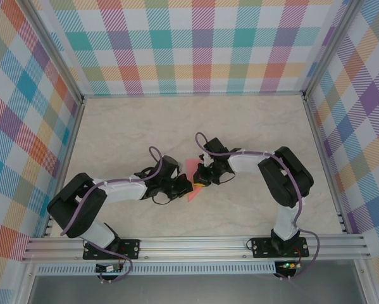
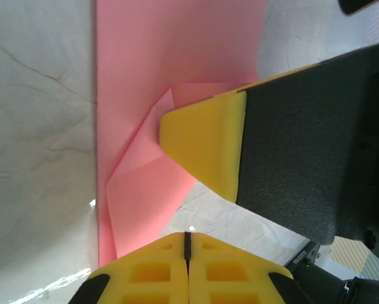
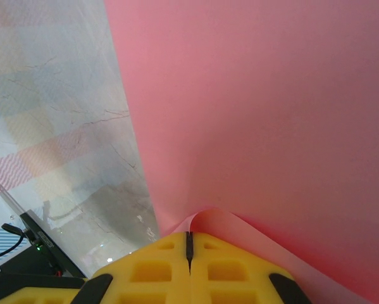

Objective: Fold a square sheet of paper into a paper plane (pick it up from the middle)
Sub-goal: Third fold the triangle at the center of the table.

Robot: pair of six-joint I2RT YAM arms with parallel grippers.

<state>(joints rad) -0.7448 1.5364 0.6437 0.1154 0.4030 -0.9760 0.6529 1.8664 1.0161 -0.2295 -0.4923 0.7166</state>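
Note:
The square sheet of paper (image 1: 190, 167) lies salmon-pink on the marble table between my two arms, partly folded with creased flaps (image 2: 145, 190). My right gripper (image 1: 201, 180) is shut, and its yellow tip (image 2: 202, 145) rests on top of a folded flap. In the right wrist view a curl of the paper (image 3: 271, 95) rises just in front of that shut tip (image 3: 189, 235). My left gripper (image 1: 186, 188) is shut too, with nothing seen between its fingers; its tip (image 2: 188, 235) hovers close to the sheet's lower flap. The paper plane is not finished yet.
The marble table top (image 1: 113, 133) stretches to plaid walls (image 1: 202, 44) at the back and both sides. An aluminium rail (image 1: 195, 244) carrying the arm bases runs along the near edge.

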